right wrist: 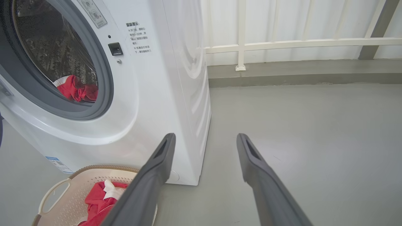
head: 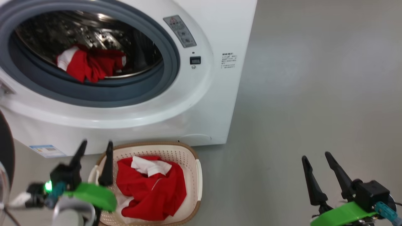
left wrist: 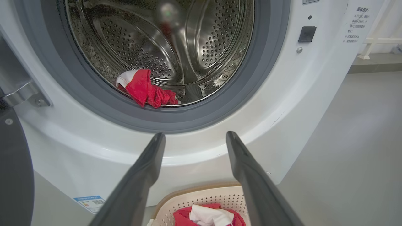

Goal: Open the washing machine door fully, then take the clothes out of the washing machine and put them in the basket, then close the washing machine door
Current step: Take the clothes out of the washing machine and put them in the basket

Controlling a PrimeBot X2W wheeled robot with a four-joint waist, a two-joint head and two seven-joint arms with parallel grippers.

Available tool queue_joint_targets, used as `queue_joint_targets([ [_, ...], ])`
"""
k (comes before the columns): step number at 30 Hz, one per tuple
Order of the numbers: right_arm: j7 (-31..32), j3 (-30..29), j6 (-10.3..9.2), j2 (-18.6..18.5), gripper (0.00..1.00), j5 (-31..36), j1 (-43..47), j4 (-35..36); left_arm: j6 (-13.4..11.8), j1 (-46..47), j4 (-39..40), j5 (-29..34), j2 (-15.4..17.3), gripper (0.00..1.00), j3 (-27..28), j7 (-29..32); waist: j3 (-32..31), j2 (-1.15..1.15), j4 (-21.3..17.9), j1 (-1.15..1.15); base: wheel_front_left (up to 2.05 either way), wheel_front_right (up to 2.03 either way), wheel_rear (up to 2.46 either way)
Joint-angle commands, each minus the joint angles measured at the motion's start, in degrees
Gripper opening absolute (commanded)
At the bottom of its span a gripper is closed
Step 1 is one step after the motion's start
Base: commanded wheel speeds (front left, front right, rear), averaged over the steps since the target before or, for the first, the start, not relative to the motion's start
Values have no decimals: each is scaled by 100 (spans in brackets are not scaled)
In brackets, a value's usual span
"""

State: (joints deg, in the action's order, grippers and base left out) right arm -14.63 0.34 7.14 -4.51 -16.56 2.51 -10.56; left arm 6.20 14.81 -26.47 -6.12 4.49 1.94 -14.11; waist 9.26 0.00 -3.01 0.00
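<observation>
In the drum lie more clothes; we should steer our spread, empty left hand over the grey ring.

One big white front-loading washing machine. One cream perforated plastic basket. Two red-and-white fabric clothes bundles: drum bundle, basket bundle. Two dark two-fingered pincers: left pincer, right pincer.

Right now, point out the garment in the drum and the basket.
Garment in the drum (left wrist: 143, 91): left wrist view, red fabric's middle.
Basket (head: 192, 179): head view, right side wall.
</observation>
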Motion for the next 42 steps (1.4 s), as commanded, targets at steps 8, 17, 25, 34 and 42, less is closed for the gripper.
queue_joint_targets([
  [8, -37, 209, 35, 103, 100, 6, -634, 173, -280, 1926, -950, 693, 646, 100, -224, 189, 930, 0, -282, 0, 0, 0, 0],
  [17, -37, 232, 35, 153, 100, -10, -978, 192, -629, 3296, -1964, 1302, 985, 100, -613, 509, 1401, 0, -418, 0, 0, 0, 0],
  [25, -37, 314, 35, 161, 100, -150, -1224, 216, -908, 4447, -3025, 1588, 1191, 100, -814, 842, 1701, 0, -524, 0, 0, 0, 0],
  [34, -37, 534, 35, 162, 100, -312, -1395, 233, -1079, 5368, -4039, 1728, 1621, 100, -953, 1005, 1917, 0, -812, 0, 0, 0, 0],
  [42, -37, 634, 35, 163, 100, -366, -1457, 259, -1169, 5772, -4464, 1772, 1832, 100, -1076, 1073, 2099, 0, -1034, 0, 0, 0, 0],
])
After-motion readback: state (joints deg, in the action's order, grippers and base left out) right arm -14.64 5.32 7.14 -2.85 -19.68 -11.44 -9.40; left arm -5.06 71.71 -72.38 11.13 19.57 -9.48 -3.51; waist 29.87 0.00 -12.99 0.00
